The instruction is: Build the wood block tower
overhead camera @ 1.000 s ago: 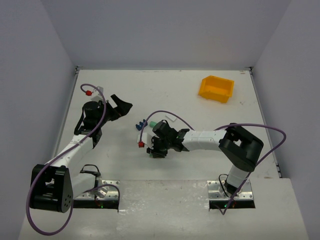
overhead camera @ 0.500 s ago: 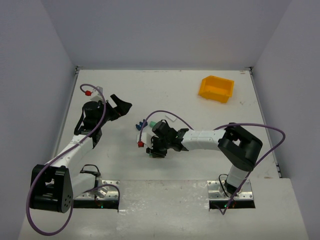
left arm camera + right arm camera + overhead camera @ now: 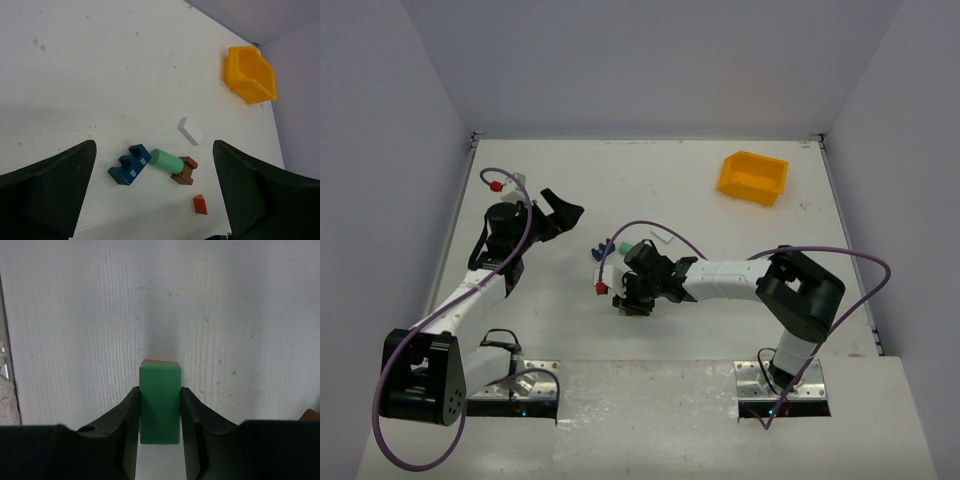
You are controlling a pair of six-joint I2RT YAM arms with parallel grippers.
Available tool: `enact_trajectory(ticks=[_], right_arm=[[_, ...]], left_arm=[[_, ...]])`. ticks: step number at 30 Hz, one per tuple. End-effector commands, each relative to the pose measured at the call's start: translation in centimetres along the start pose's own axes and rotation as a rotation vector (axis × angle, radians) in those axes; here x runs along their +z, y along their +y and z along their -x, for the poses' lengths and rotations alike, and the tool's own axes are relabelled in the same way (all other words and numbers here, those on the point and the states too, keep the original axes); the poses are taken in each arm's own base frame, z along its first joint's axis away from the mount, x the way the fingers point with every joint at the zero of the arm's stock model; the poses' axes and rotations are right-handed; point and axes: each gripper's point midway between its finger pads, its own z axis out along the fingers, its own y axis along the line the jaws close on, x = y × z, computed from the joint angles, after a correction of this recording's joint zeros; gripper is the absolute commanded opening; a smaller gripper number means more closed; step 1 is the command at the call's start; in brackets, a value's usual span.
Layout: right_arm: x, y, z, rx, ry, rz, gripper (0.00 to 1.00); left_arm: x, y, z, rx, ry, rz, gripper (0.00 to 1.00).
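The right gripper (image 3: 160,390) was clamped on a green wooden brick (image 3: 160,410), and it looked like it was lining it up over a brown block (image 3: 160,361) as the tower's base. The left gripper (image 3: 558,213) hung wide open, well clear of the loose blue notched block (image 3: 131,165) and red wedge (image 3: 200,204) mid-table.

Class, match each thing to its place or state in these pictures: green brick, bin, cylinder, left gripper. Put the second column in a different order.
Things:
1. green brick
2. bin
3. cylinder
4. left gripper

Places or states:
A. open, holding nothing
B. lying between the blue block and the brown block
C. clamped in the right gripper
D. alone near the far right corner of the table

Pairs: 1-C, 2-D, 3-B, 4-A
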Motion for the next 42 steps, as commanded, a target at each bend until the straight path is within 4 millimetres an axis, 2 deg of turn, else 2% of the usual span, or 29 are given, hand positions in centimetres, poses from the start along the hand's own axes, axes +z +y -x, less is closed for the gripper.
enact_trajectory(ticks=[1, 15, 21, 23, 24, 25, 26, 31, 34, 35, 36, 39, 42], right_arm=[[-0.3, -0.8, 1.3, -0.010, -0.019, -0.035, 0.34], [-0.6, -0.5, 1.4, 0.010, -0.027, -0.031, 0.43], [-0.8, -0.8, 1.9, 0.017, -0.040, -0.049, 0.56], [-1.0, -1.2, 2.4, 0.014, -0.053, -0.071, 0.67], [-1.3, -1.5, 2.7, 0.013, -0.062, -0.086, 0.79], [-1.5, -1.7, 3.1, 0.011, -0.071, -0.097, 0.96], [-1.9, -2.1, 3.5, 0.010, -0.082, -0.120, 0.98], [-5.0, -3.3, 6.3, 0.026, -0.162, -0.212, 0.99], [-8.4, -4.7, 7.6, 0.154, -0.226, -0.315, 0.99], [-9.4, -5.2, 7.9, 0.196, -0.251, -0.336, 0.99], [-10.6, -5.7, 7.6, 0.276, -0.276, -0.351, 0.99], [-13.5, -8.3, 4.0, 0.527, -0.327, -0.387, 0.99], [-14.9, -9.0, 0.4, 0.687, -0.338, -0.429, 0.99]], left_arm=[[-0.2, -1.4, 1.3, 0.026, -0.044, -0.041, 1.00], [-0.2, -1.5, 1.3, 0.027, -0.046, -0.046, 1.00], [0.0, -1.4, 1.1, 0.025, -0.041, -0.048, 1.00], [0.2, -1.3, 1.0, 0.023, -0.031, -0.045, 1.00], [0.2, -1.3, 0.9, 0.024, -0.026, -0.047, 1.00], [0.3, -1.4, 0.9, 0.026, -0.025, -0.051, 1.00], [0.3, -1.4, 0.8, 0.027, -0.021, -0.052, 1.00], [1.0, -2.0, 0.3, 0.102, 0.016, -0.064, 1.00], [2.6, -2.4, -1.3, 0.184, 0.100, -0.044, 1.00], [2.7, -2.9, -1.2, 0.215, 0.107, -0.040, 1.00], [3.4, -3.0, -2.0, 0.263, 0.143, -0.017, 1.00], [4.4, -4.1, -4.0, 0.395, 0.215, 0.012, 1.00], [5.4, -3.3, -6.2, 0.453, 0.293, 0.027, 1.00]])
